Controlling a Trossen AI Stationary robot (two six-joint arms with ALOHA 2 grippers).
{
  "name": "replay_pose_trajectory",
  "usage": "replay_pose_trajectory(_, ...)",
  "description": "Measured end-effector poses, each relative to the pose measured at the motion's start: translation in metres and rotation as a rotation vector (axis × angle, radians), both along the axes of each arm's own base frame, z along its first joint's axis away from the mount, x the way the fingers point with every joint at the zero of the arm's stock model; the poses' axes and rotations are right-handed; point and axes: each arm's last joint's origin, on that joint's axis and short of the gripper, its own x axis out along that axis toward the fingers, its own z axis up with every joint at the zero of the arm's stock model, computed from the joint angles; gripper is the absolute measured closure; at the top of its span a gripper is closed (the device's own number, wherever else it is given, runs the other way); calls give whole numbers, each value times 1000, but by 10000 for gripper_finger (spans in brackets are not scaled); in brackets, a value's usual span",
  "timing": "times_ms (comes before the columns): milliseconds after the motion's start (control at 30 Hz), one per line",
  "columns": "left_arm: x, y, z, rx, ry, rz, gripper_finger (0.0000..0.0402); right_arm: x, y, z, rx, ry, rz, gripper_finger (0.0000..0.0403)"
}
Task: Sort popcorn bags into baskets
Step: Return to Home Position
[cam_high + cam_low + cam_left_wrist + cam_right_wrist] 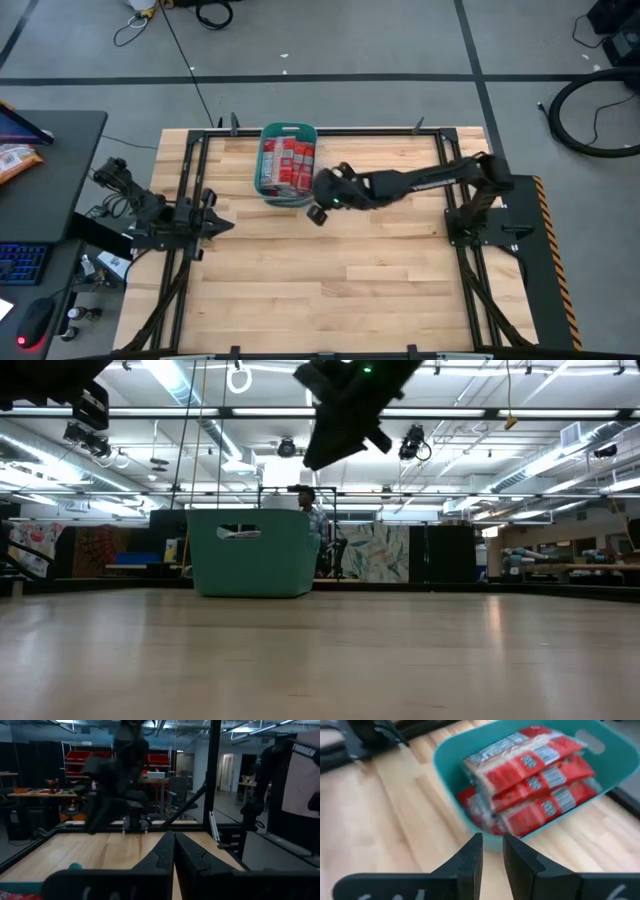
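The right gripper [492, 845] has its two dark fingers [470, 860] drawn close, with only a narrow slit between the tips; it grips nothing and touches nothing. In the high view it [320, 190] sits just beside the teal basket [288, 128], at the corner nearer the middle of the table [330, 280]. In the low view it [345, 410] hangs well above the wood, higher than the basket's rim [250, 512]. The popcorn bags [535, 775] lie stacked inside the basket [450, 750], red packets with silver and white panels, several layered at a slant. Barcode-like stripes show on the panels, but no word on them can be read. The right arm [430, 180] reaches out nearly straight from its base at the right edge of the table towards the basket. The left gripper [174, 842] has its fingers pressed together and is empty. The left arm [150, 205] is folded back over its base at the left edge, well apart from the basket. A person [312, 510] stands in the room behind the basket.
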Motion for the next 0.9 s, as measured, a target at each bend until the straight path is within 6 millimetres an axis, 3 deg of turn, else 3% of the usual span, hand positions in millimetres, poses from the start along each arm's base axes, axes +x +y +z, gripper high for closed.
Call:
replay_pose_trajectory(567, 1, 3, -15, 25, -20, 78, 388, -125, 19, -57, 137, -395, -33, 323)
replay_pose_trajectory(900, 2, 1, -20, -5, -13, 29, 388, -181, 21, -93, 155, -627, 19, 323)
